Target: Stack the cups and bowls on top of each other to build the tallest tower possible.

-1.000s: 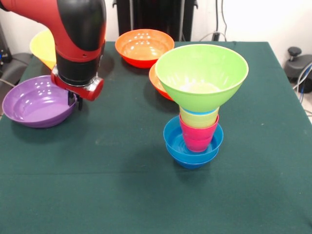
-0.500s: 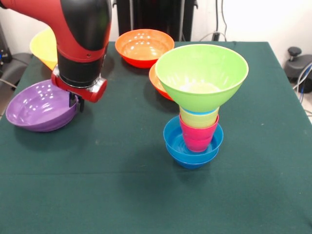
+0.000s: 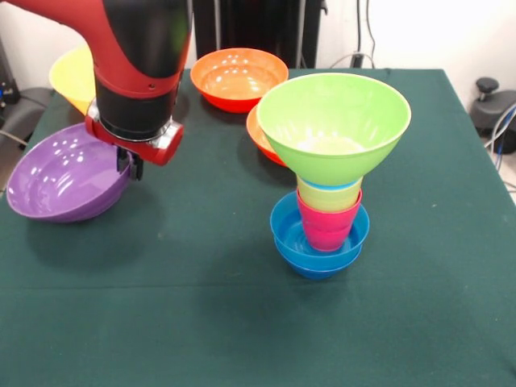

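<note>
Bright, even overhead light is falling across the green counter (image 3: 419, 322), throwing soft, diffuse shadows beneath the purple bowl (image 3: 64, 179) and the tower (image 3: 326, 173). Small white highlights are glinting off the glossy bowl interiors, and the pale back wall is washing out.

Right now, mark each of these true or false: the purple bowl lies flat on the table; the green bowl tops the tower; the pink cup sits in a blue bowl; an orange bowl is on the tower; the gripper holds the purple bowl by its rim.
1. The purple bowl lies flat on the table. False: it is tilted and raised off it.
2. The green bowl tops the tower. True.
3. The pink cup sits in a blue bowl. True.
4. An orange bowl is on the tower. False: both orange bowls sit on the table behind it.
5. The gripper holds the purple bowl by its rim. True.
</note>
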Tool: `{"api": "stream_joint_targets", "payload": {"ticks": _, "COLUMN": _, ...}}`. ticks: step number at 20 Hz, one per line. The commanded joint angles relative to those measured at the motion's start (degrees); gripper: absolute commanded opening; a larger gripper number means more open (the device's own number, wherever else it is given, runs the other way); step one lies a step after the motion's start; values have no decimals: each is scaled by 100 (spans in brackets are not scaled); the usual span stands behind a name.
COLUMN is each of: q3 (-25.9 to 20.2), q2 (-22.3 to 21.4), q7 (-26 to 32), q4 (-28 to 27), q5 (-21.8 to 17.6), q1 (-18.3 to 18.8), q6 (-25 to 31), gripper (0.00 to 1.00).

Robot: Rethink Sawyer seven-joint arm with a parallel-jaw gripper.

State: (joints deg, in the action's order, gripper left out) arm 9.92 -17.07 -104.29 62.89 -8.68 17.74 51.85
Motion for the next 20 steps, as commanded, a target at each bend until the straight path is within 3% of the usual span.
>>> {"api": "stream_joint_targets", "payload": {"ticks": 1, "q3": -566, "q2": -184, "q7": 449, "q4": -593, "q5": -40, "q1": -133, "q6": 938, "gripper": 0}}
{"api": "stream_joint_targets", "payload": {"ticks": 20, "q3": -594, "q2": 219, "q7": 424, "q4": -2541, "q5": -37, "q1": -322, "q6": 2826, "gripper": 0}}
